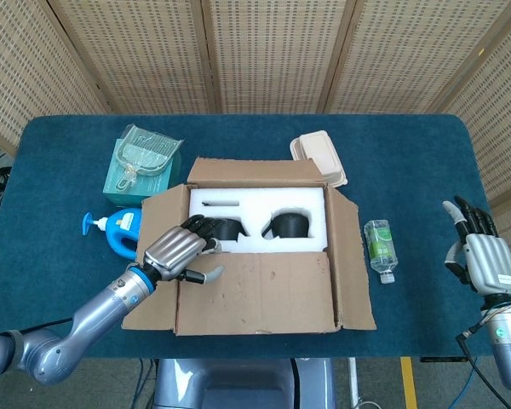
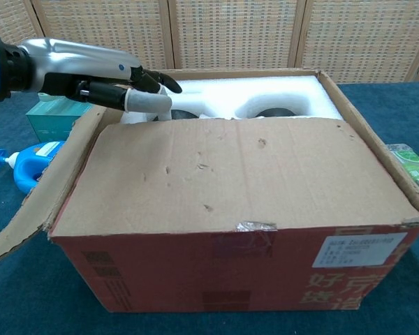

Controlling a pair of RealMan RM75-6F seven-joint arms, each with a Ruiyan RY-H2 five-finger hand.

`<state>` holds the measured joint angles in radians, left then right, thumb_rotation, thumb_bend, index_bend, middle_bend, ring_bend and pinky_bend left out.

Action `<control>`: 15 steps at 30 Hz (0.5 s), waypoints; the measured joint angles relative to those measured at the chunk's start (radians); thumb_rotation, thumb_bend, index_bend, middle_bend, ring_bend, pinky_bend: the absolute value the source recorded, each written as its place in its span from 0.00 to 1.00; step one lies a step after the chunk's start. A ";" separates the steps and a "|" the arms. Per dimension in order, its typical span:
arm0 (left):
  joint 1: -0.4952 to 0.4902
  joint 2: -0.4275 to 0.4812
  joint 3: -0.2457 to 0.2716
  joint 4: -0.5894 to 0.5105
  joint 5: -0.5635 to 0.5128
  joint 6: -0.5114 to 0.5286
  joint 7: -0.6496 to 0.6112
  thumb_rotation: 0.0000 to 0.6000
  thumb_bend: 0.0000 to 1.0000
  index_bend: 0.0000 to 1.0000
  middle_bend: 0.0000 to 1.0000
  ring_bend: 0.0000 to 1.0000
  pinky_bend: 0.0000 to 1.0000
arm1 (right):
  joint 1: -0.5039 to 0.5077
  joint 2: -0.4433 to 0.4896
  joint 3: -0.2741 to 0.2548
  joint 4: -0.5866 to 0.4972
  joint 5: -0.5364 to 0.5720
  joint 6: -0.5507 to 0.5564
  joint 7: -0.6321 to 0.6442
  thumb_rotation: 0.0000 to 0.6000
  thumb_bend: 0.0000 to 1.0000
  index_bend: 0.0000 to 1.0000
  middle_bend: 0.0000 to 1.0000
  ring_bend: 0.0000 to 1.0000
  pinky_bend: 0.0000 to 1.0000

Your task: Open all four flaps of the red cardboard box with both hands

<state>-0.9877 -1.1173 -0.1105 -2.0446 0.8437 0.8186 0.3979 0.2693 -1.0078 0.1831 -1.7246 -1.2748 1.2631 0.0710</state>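
Note:
The red cardboard box (image 1: 255, 247) (image 2: 230, 279) stands mid-table. Its back, left and right flaps stand outward, while the front flap (image 1: 255, 290) (image 2: 230, 174) lies folded over the near half of the opening. White foam (image 1: 255, 204) with two dark items shows in the far half. My left hand (image 1: 177, 251) (image 2: 119, 91) hovers at the flap's left inner edge, fingers reaching into the opening and thumb over the flap's edge, gripping nothing that I can see. My right hand (image 1: 481, 256) is held level far right of the box, fingers apart, empty.
A teal packet with clear plastic (image 1: 140, 166) (image 2: 63, 105) and a blue pump bottle (image 1: 115, 228) (image 2: 28, 164) lie left of the box. A beige clamshell container (image 1: 322, 156) lies behind it. A small green-label bottle (image 1: 380, 249) (image 2: 412, 164) lies to its right.

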 measured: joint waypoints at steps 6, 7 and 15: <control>0.021 0.049 -0.033 -0.030 0.025 -0.021 -0.119 0.13 0.39 0.39 0.00 0.00 0.00 | 0.002 -0.001 0.002 -0.002 -0.001 0.001 -0.004 1.00 0.98 0.00 0.00 0.00 0.00; 0.027 0.063 -0.042 -0.038 0.035 -0.026 -0.149 0.13 0.39 0.39 0.00 0.00 0.00 | 0.003 -0.001 0.003 -0.003 -0.001 0.001 -0.005 1.00 0.98 0.00 0.00 0.00 0.00; 0.084 0.163 -0.109 -0.094 0.149 -0.074 -0.374 0.13 0.38 0.39 0.00 0.00 0.00 | 0.005 0.000 0.006 -0.013 -0.001 0.003 -0.016 1.00 0.98 0.00 0.00 0.00 0.00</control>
<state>-0.9037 -0.9543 -0.2193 -2.1388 0.9932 0.7447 0.0234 0.2739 -1.0083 0.1889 -1.7373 -1.2760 1.2666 0.0554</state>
